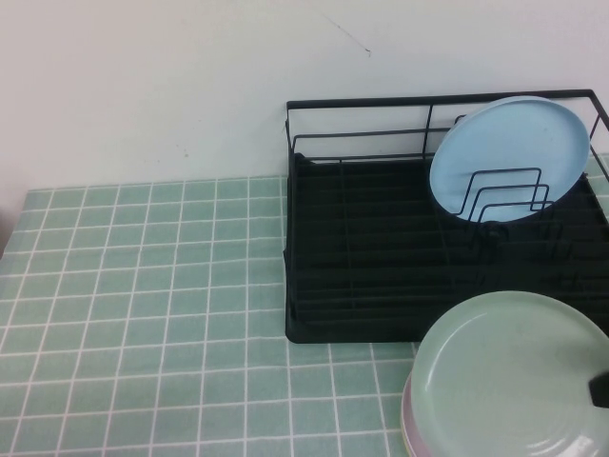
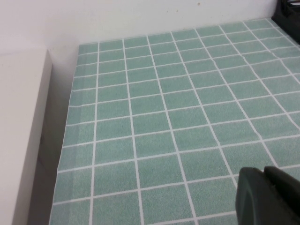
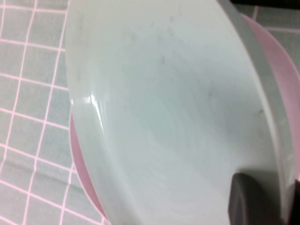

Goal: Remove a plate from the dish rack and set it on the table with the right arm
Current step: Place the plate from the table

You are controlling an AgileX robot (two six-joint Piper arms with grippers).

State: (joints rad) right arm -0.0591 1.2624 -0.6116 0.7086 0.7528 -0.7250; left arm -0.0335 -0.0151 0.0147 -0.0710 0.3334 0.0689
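Plate (image 1: 509, 371) glossy mint, shallow-rimmed

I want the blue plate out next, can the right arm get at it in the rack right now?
Probably not yet: the right gripper is holding the mint-green plate above a pink plate. Otherwise the blue plate leans exposed in the dish rack.

The high view looks down from the robot's side across the table (image 1: 143, 314) toward the white wall at 12 o'clock, with the dish rack (image 1: 381, 257) at about 2 o'clock and the plate (image 1: 504, 381) at 5 o'clock. The left wrist view sits low and near over bare tiles, the left gripper (image 2: 267, 197) at its edge. The right wrist view is pressed very close to the plate, the right gripper (image 3: 253, 199) in its corner. All three views share the tiled table; the high and right wrist views share the plate.
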